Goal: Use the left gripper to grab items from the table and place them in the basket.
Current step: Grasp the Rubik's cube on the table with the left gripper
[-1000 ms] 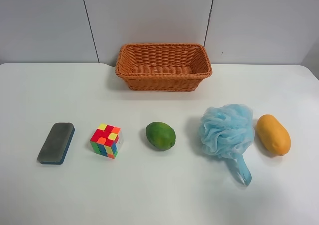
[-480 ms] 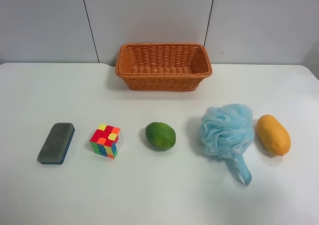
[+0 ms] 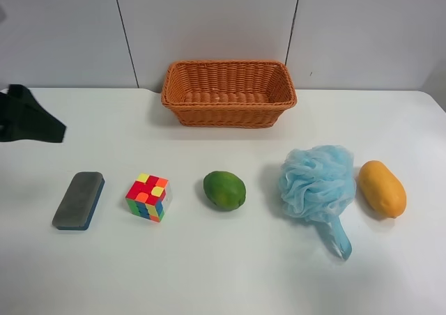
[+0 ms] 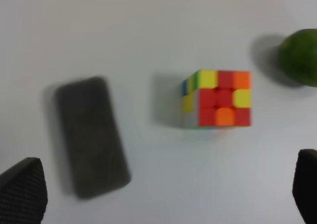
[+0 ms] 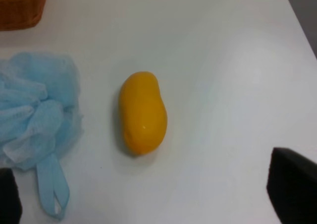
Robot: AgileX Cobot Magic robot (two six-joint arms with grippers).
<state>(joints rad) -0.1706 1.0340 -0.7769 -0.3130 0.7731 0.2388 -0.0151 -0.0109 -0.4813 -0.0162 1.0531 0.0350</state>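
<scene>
Left gripper now in exterior view, absent 0.5 s ago. Fingers wide apart, empty. Approach step: you'd drop over cube or eraser, centre, then close.

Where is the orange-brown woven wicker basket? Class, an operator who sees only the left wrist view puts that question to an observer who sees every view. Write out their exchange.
Observer: The rectangular orange-brown woven wicker basket stands near the far edge of the white table.
Operator: Is anything in it?
Observer: No, nothing shows inside it.
Operator: My view ends at a green oval fruit. What lies past it?
Observer: A light-blue mesh bath pouf, then an orange-yellow oval fruit beside it, with a small gap between them.
</scene>
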